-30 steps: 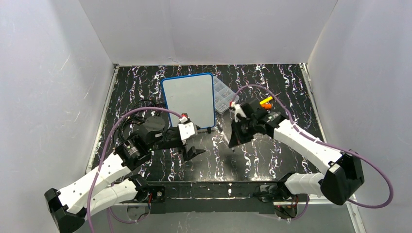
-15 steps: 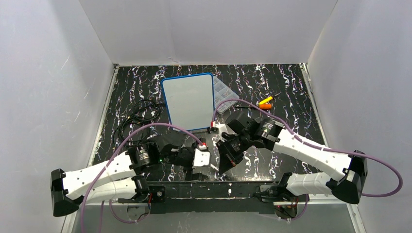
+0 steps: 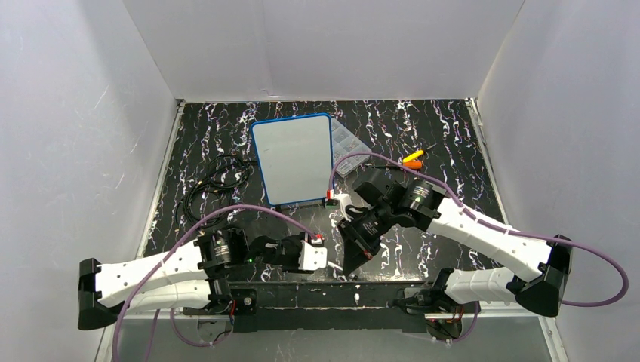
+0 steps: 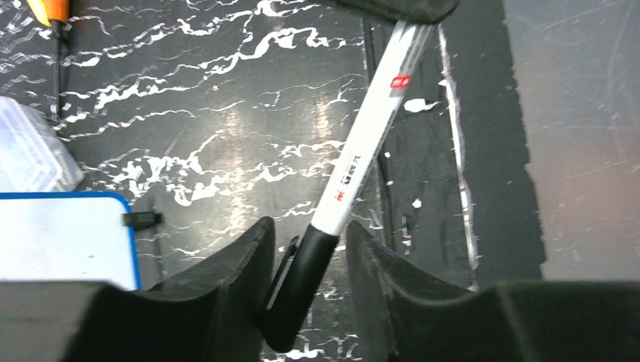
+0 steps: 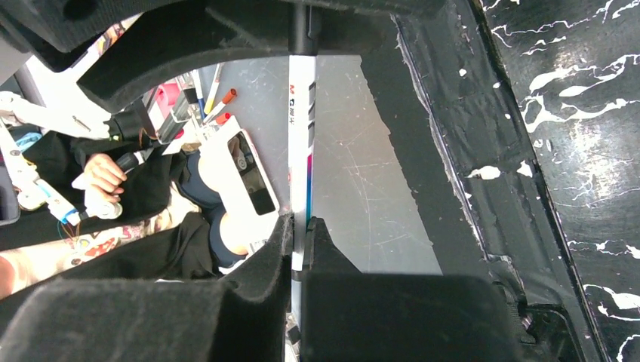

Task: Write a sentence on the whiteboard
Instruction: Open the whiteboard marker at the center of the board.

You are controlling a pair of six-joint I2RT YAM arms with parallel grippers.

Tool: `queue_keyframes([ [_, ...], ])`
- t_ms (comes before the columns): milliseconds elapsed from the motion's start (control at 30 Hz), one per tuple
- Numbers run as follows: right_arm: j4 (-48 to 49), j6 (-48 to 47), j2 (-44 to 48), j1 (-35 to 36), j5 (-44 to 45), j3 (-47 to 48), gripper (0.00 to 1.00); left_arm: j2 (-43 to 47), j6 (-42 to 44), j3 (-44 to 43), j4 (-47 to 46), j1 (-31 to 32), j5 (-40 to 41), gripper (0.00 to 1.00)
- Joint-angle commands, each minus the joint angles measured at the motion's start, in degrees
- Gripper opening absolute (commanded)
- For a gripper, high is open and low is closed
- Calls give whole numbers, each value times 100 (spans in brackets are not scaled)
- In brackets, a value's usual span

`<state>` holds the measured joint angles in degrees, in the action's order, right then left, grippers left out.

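Observation:
The whiteboard, blue-framed, lies at the back middle of the table. Its face is blank and no sentence shows on it; one corner of the whiteboard appears in the left wrist view. At the table's front edge my right gripper is shut on the white barrel of a marker. The marker slants toward my left gripper. Its black cap sits between the left jaws. The cap's clip is near one finger and the other finger is clear of the cap.
A clear compartment box lies right of the board. An orange-handled tool lies beyond it. A black cable coils left of the board. Both grippers hang over the table's front edge.
My left arm swung from beside the board to the front edge, and its jaws narrowed round the marker's cap. My right arm brought the marker up and forward to meet it.

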<state>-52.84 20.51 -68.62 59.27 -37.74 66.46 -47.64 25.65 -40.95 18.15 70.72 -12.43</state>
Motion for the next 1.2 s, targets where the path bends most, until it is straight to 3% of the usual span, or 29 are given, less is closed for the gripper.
queue_keyframes([
  [0, -196, -198, 50, 24, -216, 308, 1, 107, 57, -18, 160, 71, 275, 27],
  [100, -139, -206, 66, 24, -115, 356, 1, 101, -33, -62, 232, 97, 289, 3],
  [133, -73, -173, 80, 24, -5, 373, 2, 124, -136, -62, 222, 98, 297, 0],
  [267, 562, 157, 280, 24, 591, 267, 58, 188, -686, -128, 258, 73, 594, 0],
  [333, 1050, 369, 473, 24, 821, 65, 74, 251, -898, -99, 235, -84, 524, 0],
  [400, 1588, 627, 740, 24, 1083, -232, 81, 316, -1170, -112, 169, -473, -11, 0],
  [533, 2533, 1056, 1160, 24, 1663, -785, 84, 363, -1545, -106, -90, -1468, -1351, 0],
  [733, 3217, 1304, 1579, 15, 2448, -1049, 87, 230, -1554, -203, -28, -1729, -2121, 0],
  [933, 3659, 1434, 1668, 15, 2447, -1157, 84, 242, -1877, -224, -236, -1902, -2330, 0],
  [1167, 4490, 1776, 1586, 13, 1791, -1431, 74, 100, -2386, -173, -658, -2129, -2484, 0],
])
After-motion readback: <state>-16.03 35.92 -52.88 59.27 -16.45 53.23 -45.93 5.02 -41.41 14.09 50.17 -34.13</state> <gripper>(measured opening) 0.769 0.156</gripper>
